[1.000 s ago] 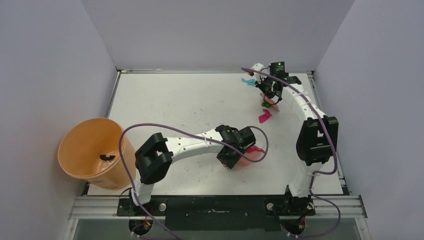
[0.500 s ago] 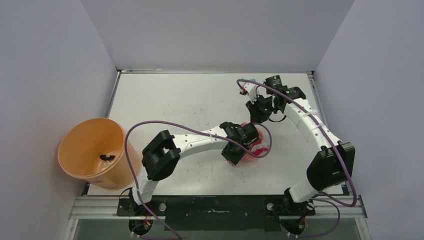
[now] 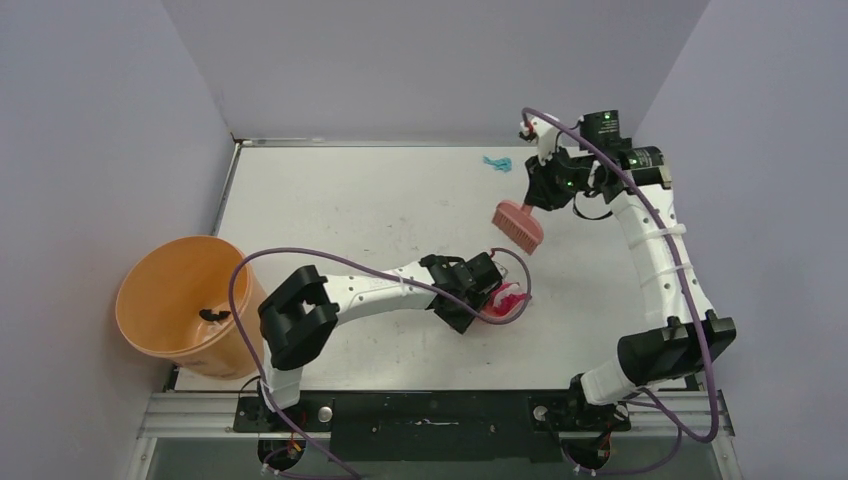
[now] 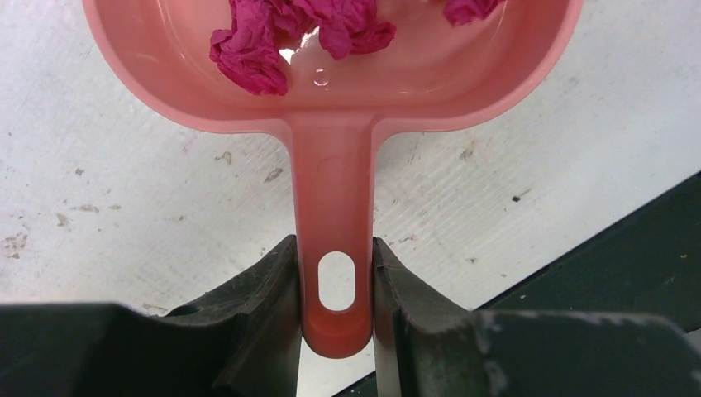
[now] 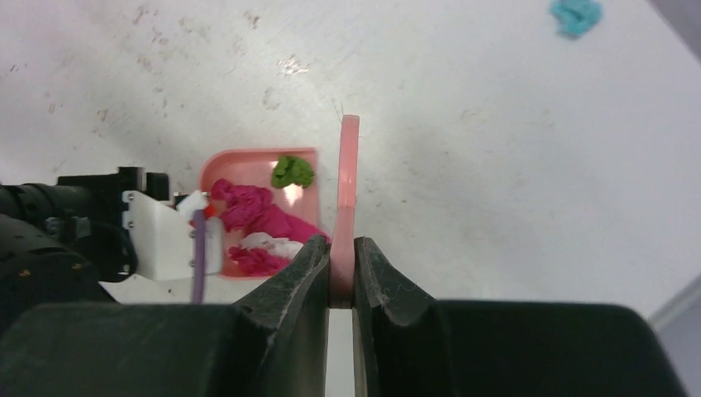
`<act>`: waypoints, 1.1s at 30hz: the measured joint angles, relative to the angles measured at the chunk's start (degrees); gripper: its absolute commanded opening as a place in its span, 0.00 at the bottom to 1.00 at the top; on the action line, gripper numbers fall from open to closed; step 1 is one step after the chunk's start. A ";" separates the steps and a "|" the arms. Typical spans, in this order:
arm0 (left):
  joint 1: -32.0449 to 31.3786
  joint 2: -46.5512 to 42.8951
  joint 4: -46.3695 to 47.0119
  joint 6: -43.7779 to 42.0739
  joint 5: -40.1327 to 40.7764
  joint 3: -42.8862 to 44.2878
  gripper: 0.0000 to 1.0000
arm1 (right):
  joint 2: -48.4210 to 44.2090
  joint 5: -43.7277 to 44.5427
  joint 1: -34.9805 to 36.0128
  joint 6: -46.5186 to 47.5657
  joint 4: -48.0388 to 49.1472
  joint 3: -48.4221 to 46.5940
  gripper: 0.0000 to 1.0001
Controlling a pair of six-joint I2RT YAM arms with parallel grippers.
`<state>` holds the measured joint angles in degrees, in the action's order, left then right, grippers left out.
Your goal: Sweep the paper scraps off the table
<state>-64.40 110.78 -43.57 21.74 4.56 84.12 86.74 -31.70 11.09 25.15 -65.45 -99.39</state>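
Observation:
My left gripper (image 3: 478, 303) (image 4: 335, 281) is shut on the handle of the pink dustpan (image 3: 506, 304) (image 4: 331, 91), which lies flat on the white table (image 3: 330, 200). Paper scraps lie in the pan: magenta ones (image 4: 289, 33) (image 5: 256, 211), a green one (image 5: 293, 171) and a white one (image 5: 273, 244). My right gripper (image 3: 538, 197) (image 5: 341, 273) is shut on the handle of the pink brush (image 3: 518, 226) (image 5: 347, 182) and holds it above the table, beyond the pan. One teal scrap (image 3: 497, 162) (image 5: 576, 15) lies near the far edge.
The round orange bucket (image 3: 150, 320) stands off the table's left edge with a black scrap (image 3: 213, 316) inside. Grey walls enclose the table on three sides. A metal rail runs along the near edge.
The brush swept the scraps from the far right toward the dustpan, then rose and pulled back to the right. The scraps now lie in the pan. The pan shifted slightly.

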 measured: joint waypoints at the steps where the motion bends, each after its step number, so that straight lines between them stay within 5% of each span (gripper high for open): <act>1: 0.00 -1.27 0.94 0.02 0.13 -1.38 0.00 | -0.22 0.04 -1.07 0.13 -0.17 -1.55 0.05; 6: -0.66 -8.63 5.60 0.35 1.79 -8.26 0.00 | -3.34 1.84 -4.74 1.16 0.20 -3.19 0.05; 15: -3.74 -23.56 14.69 1.64 7.15 -20.81 0.00 | -8.20 5.55 -8.90 0.48 5.51 10.80 0.05; 33: -3.76 -40.54 -7.19 13.94 17.70 -11.63 0.00 | -10.54 2.58 -14.12 -3.65 12.72 23.45 0.05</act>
<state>-68.16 70.24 -50.76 35.68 22.26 72.49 76.20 -29.12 -3.03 21.50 -52.73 -75.94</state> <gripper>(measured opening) 0.287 0.129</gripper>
